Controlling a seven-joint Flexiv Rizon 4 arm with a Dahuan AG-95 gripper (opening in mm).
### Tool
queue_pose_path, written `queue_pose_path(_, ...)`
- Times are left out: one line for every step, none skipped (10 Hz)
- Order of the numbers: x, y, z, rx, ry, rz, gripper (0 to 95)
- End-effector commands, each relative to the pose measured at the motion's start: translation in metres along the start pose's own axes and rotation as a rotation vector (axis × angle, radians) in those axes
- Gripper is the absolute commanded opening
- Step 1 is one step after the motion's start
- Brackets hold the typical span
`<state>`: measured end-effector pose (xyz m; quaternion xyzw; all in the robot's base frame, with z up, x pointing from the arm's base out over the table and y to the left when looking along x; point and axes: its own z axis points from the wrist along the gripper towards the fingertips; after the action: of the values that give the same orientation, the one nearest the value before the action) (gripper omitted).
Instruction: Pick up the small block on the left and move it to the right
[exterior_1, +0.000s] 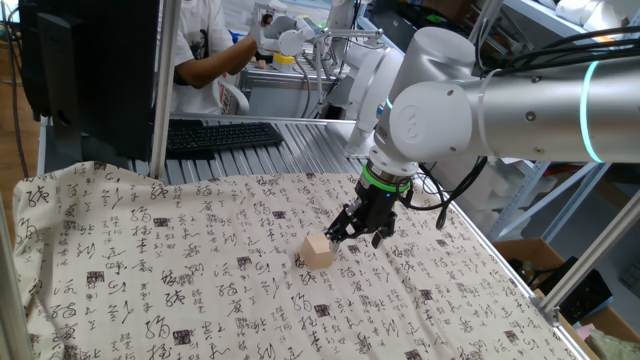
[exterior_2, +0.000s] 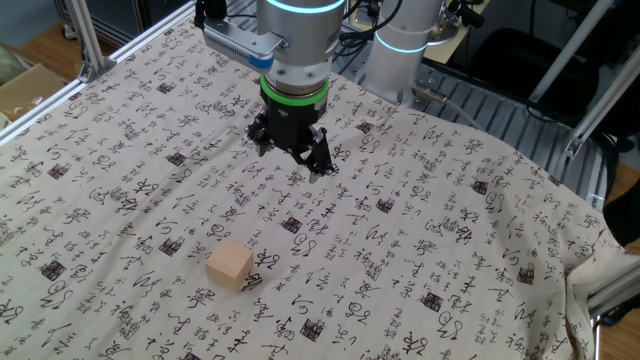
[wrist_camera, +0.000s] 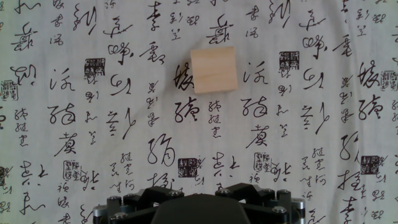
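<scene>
Gripper wide, empty, pointing down, well apart from small block. Centre over block, square jaws w/ flat faces, then descend.

Small, plain, light tan wooden cube, unmarked, edges crisp. Resting flat on one face, upright, on cloth printed with black calligraphy. Untouched and free on every side. In the hand view, lying in the upper middle, turned slightly askew.
</scene>
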<state>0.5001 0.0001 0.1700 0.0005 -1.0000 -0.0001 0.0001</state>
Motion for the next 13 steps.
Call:
queue_pose_path(0.0000, -0.0001, 0.0001, -0.027, 0.026, -0.005, 0.0)
queue_pose_path(-0.0002, -0.0002, 0.0002, -0.062, 0.028, 0.007, 0.0)
queue_pose_path(-0.0002, -0.0002, 0.0002, -0.066, 0.027, 0.005, 0.0)
queue_pose_path(-0.0003, -0.0003, 0.0003, -0.069, 0.027, 0.004, 0.0)
queue_pose_path(-0.0007, -0.0004, 0.0004, -0.065, 0.027, 0.001, 0.0)
queue_pose_path(-0.0010, -0.0005, 0.0005, -0.062, 0.028, 0.001, 0.0)
queue_pose_path(-0.0010, -0.0006, 0.0006, -0.059, 0.028, 0.000, 0.0)
queue_pose_path(-0.0010, -0.0006, 0.0006, -0.058, 0.028, 0.001, 0.0)
queue_pose_path(-0.0010, -0.0006, 0.0006, -0.058, 0.028, 0.002, 0.0)
queue_pose_path(-0.0010, -0.0006, 0.0006, -0.059, 0.029, 0.001, 0.0)
queue_pose_path(-0.0010, -0.0006, 0.0006, -0.060, 0.029, 0.002, 0.0)
queue_pose_path(-0.0010, -0.0006, 0.0006, -0.059, 0.030, 0.003, 0.0)
queue_pose_path(-0.0010, -0.0006, 0.0006, -0.061, 0.029, 0.005, 0.0)
